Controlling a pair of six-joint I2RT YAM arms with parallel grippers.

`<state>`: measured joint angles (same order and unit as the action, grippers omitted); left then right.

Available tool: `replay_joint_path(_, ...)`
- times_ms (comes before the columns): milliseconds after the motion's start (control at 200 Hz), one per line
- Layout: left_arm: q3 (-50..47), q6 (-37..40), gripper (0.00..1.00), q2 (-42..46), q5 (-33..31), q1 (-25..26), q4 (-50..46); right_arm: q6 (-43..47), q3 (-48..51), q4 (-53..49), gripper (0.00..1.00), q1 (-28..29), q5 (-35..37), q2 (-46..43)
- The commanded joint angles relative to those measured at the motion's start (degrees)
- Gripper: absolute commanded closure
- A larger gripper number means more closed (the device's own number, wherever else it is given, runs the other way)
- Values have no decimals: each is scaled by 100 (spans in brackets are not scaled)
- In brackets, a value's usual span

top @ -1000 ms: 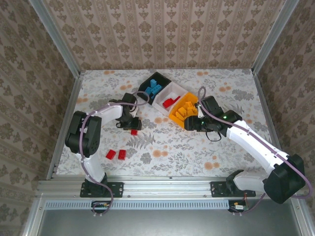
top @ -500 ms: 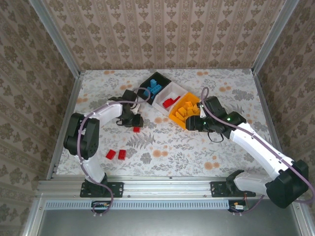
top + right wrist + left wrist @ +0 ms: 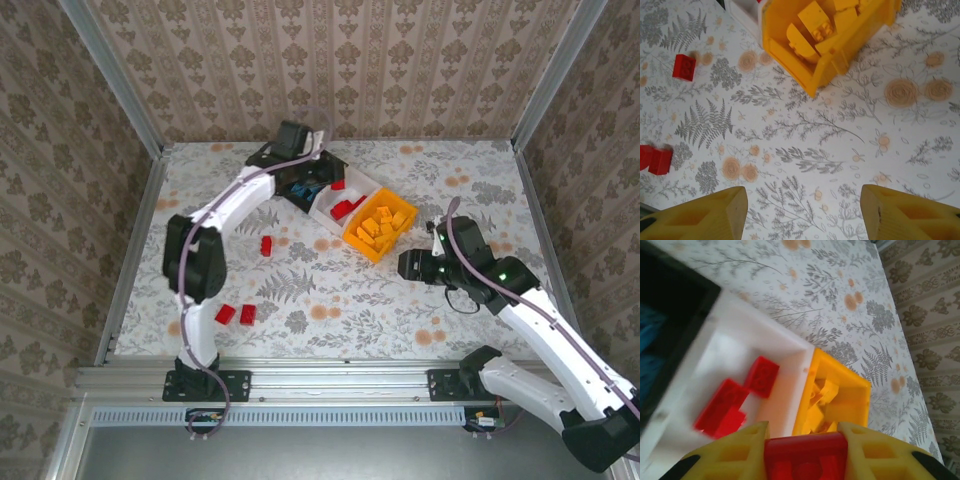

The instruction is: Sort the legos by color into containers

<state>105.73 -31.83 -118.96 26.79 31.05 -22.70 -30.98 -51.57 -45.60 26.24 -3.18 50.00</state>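
Top view: gone since a second ago from the middle of the worktop point(image 3: 400, 320) to its far edge with the left gripper point(image 3: 330, 182), now above the white bin point(image 3: 322, 212); drawn back from the orange bin point(image 3: 356, 238) with the right gripper point(image 3: 405, 265). Leaves three loose red legos point(image 3: 266, 245) on the left half.

Left wrist: clamps a red brick point(image 3: 806, 460) between nearly closed fingers, above the reds in the white bin.

Right wrist: gapes half open, holding nothing.

Seemingly at the drop. Next calls for opening squarely over white, not orange.
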Motion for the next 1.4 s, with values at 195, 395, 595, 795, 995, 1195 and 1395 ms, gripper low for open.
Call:
replay_joint_path(195,1844,-78,67,-1441,-11,290,-639,-213,212,-479,37,-40,228,-551)
replay_joint_path(395,2047,-26,67,-1622,-85,314,-743,-198,272,-595,37,-40,266,-676)
replay_joint_path(595,2165,94,66,-1725,-199,305,-926,-192,275,-612,37,-49,286,-705)
replay_joint_path(795,2276,125,66,-1793,-243,288,-984,-185,283,-661,37,-49,317,-735)
replay_joint_path(995,2426,203,66,-1877,-309,271,-1136,-189,307,-653,37,-47,313,-755)
replay_joint_path(1195,2410,204,49,-1901,-342,209,-1175,-225,329,-643,34,-58,273,-764)
replay_joint_path(1395,2332,427,48,-1640,-454,182,-1365,-249,384,-484,33,-58,197,-712)
